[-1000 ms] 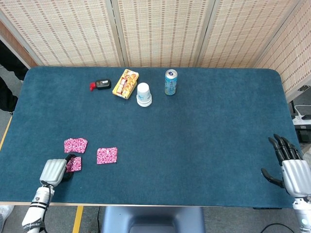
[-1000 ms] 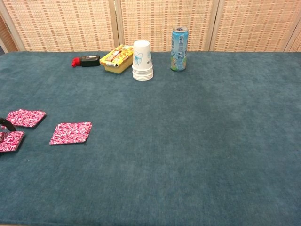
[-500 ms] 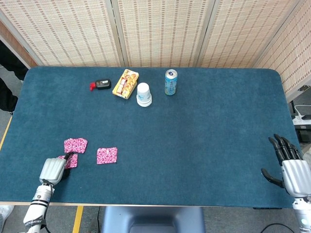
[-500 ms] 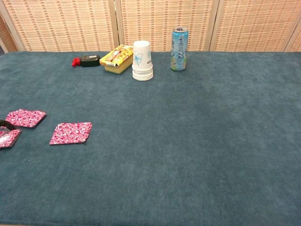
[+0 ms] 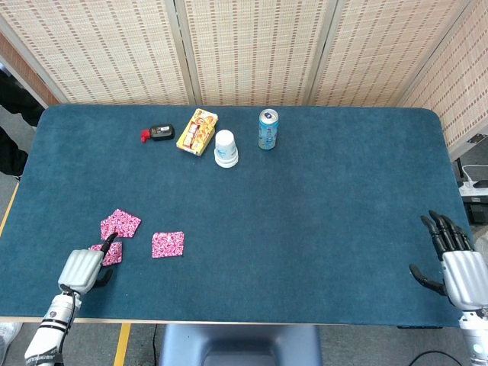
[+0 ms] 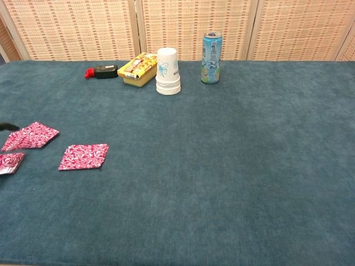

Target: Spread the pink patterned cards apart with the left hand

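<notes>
Far beyond my fingers I see a snack box (image 5: 197, 131), stacked paper cups (image 5: 226, 148) and a can (image 5: 268, 129). A small black device (image 5: 160, 132) lies left of the box.

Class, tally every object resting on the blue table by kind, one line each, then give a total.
Pink patterned cards: 4
Drink can: 1
Stack of white paper cups: 1
Yellow snack box: 1
Small black and red item: 1
Total: 8
</notes>
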